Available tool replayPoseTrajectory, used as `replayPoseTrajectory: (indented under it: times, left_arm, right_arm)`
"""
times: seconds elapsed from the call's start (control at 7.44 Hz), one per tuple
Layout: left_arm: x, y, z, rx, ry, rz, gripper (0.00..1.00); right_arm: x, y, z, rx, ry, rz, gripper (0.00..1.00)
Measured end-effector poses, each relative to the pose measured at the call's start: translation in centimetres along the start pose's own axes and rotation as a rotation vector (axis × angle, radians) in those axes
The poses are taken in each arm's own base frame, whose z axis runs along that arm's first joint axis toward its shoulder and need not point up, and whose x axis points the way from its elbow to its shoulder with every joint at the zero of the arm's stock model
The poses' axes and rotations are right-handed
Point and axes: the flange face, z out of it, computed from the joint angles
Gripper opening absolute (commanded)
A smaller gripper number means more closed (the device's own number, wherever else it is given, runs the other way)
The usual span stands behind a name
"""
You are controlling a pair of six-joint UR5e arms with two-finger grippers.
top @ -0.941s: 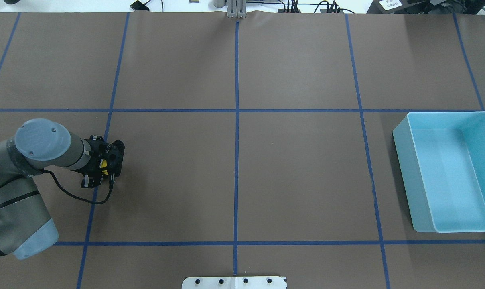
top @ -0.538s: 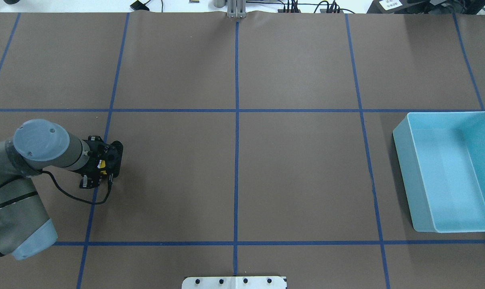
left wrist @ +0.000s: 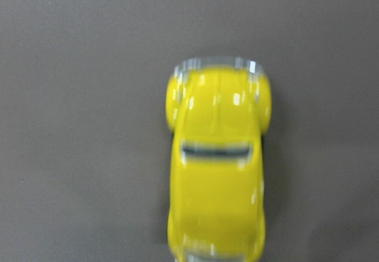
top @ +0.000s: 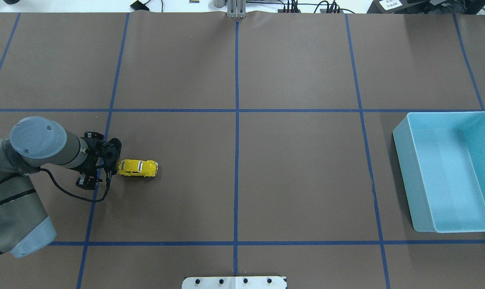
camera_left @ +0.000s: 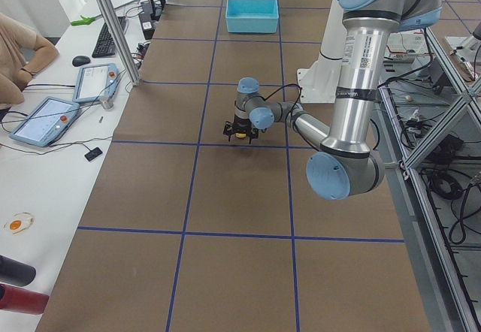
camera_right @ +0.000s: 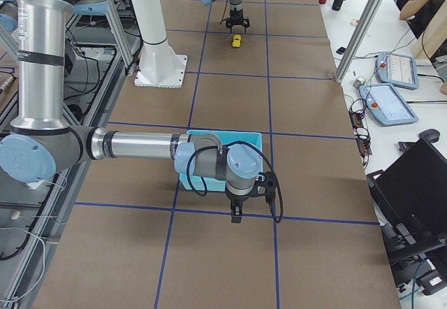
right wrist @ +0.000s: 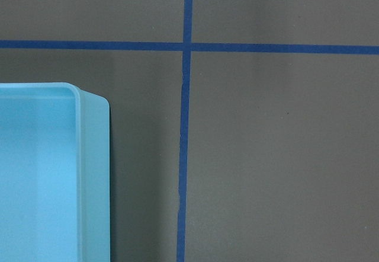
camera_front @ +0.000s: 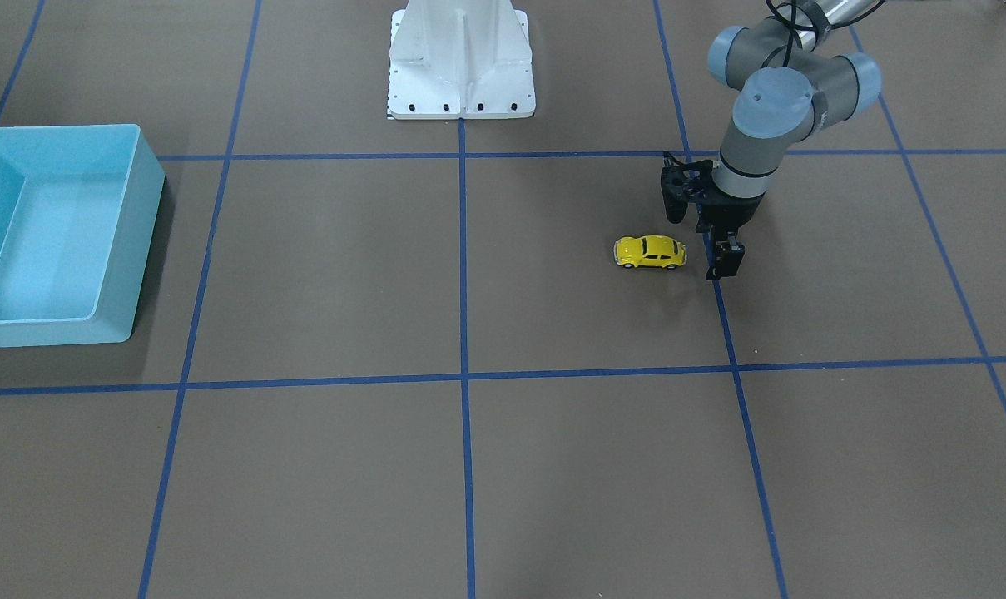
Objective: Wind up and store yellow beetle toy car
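The yellow beetle toy car (top: pixel 138 168) stands on its wheels on the brown table, just right of my left gripper (top: pixel 105 163). It is free of the fingers. The front-facing view shows the car (camera_front: pixel 650 251) beside the left gripper (camera_front: pixel 702 235), whose two fingers stand apart, open and empty. The left wrist view shows the car (left wrist: pixel 216 167) from above, blurred, with no fingers in frame. My right gripper (camera_right: pixel 237 210) shows only in the exterior right view, beside the blue bin; I cannot tell if it is open or shut.
A light blue open bin (top: pixel 402 132) stands empty at the table's right edge; its corner shows in the right wrist view (right wrist: pixel 89 96). A white mount plate (top: pixel 234 282) sits at the near edge. Blue tape lines grid the table.
The car was between the left gripper's fingers. The gripper has opened and the car has rolled out to the right, and the left gripper has drawn slightly left.
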Motion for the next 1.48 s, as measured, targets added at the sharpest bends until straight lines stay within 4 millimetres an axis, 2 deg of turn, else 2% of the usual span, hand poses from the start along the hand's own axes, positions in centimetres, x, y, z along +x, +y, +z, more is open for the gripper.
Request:
replayPoseTrajectory:
  times: [0.4, 0.94, 1.48]
  left_arm:
    - [-0.1, 0.0, -0.2, 0.001, -0.002, -0.001, 1.0]
    - [-0.5, 0.0, -1.4, 0.013, -0.012, -0.008, 1.0]
    - [-0.6, 0.0, -1.5, 0.014, -0.013, -0.01, 1.0]
  right_arm:
    - [-0.1, -0.1, -0.1, 0.002, -0.001, -0.003, 1.0]
    - [-0.8, -1.5, -0.8, 0.017, 0.0, -0.02, 1.0]
    - [-0.8, -1.6, -0.9, 0.018, 0.001, -0.021, 1.0]
